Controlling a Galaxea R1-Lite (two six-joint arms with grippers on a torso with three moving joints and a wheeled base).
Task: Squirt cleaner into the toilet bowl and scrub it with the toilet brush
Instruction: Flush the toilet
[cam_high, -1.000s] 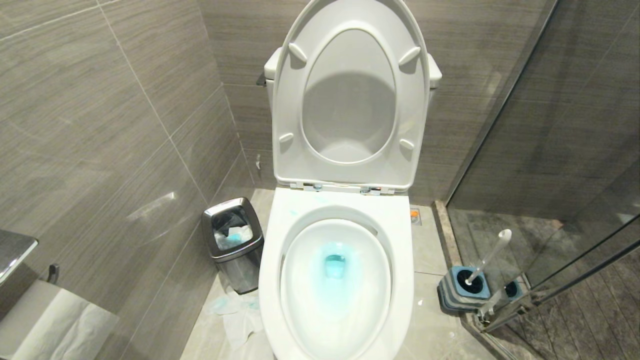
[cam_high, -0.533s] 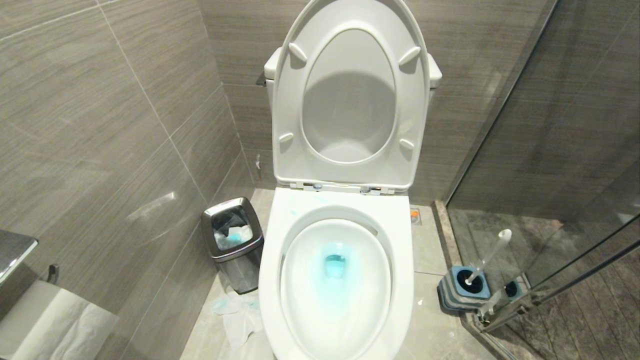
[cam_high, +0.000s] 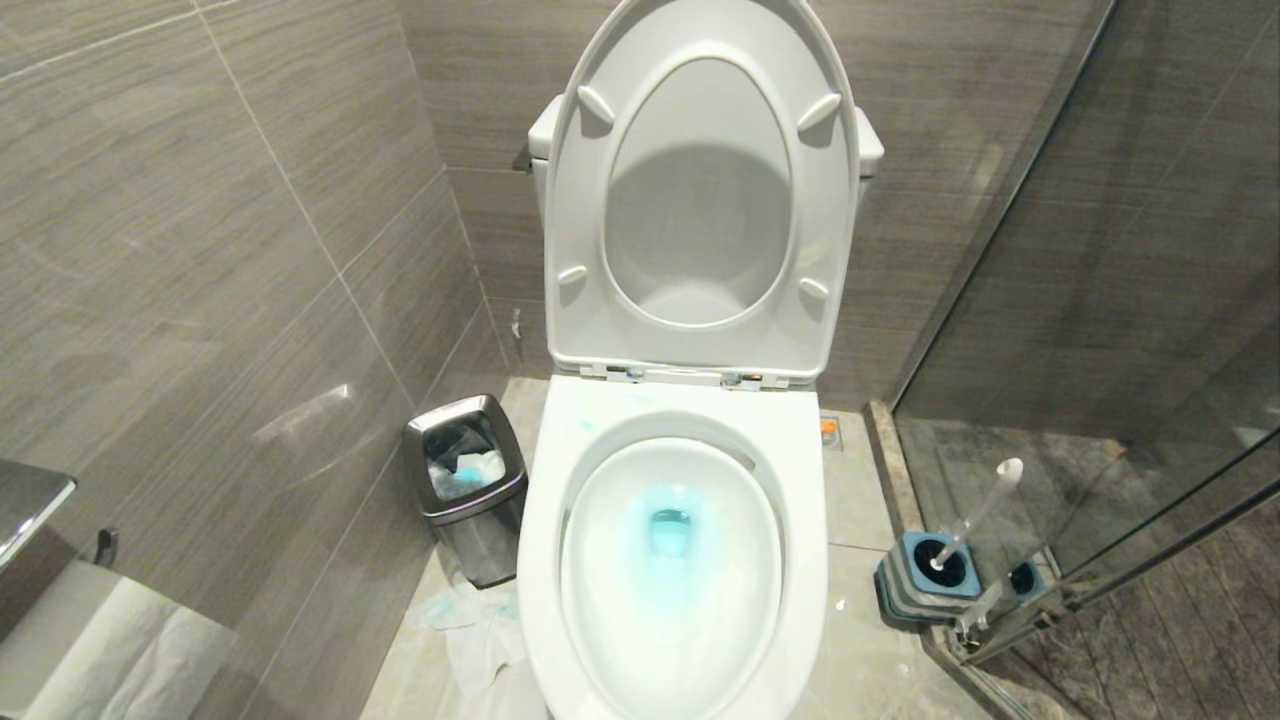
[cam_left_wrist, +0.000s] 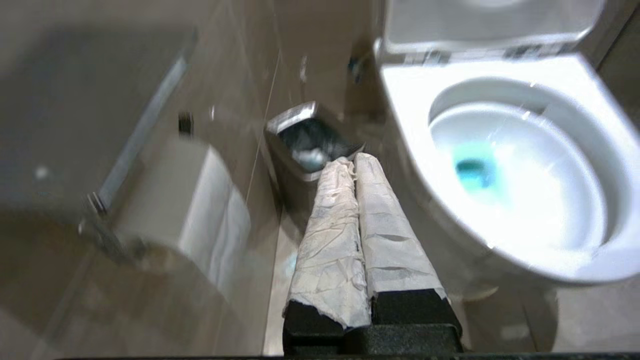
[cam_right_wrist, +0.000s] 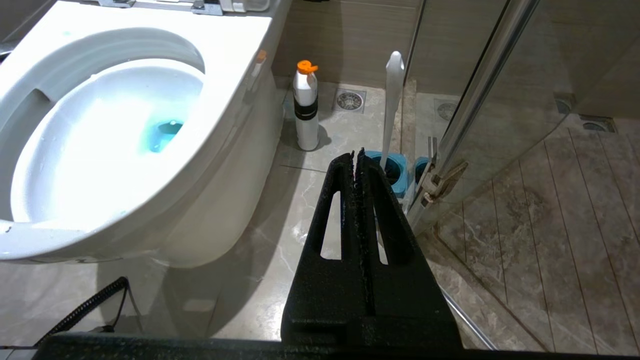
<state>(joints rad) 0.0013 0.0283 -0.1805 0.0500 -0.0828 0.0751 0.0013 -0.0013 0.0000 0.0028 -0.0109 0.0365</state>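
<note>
Toilet bowl (cam_high: 540, 560) sits centre of the stall, seat and lid (cam_high: 700, 190) both tipped up against the tank. Cleaner (cam_high: 668, 530) shows as aqua-tinted water at the bottom of the bowl, plus a faint blue smear on the rim at the back left. Toilet brush (cam_high: 985, 508) stands in its blue-and-grey holder (cam_high: 915, 582) on the floor to the right of the bowl, beside the glass shower door (cam_high: 1130, 300), handle leaning. White bottle with orange cap (cam_right_wrist: 306, 105) stands on the floor between bowl and brush. Steel waste bin (cam_high: 470, 490) on the left, crumpled paper (cam_high: 480, 630) on the floor just beside it. Left end effector (cam_left_wrist: 349, 162): paper-wrapped fingers pressed together, empty, over the bin side. Right end effector (cam_right_wrist: 356, 156): fully closed, empty, held back well above the floor, pointing toward the brush holder.
</note>
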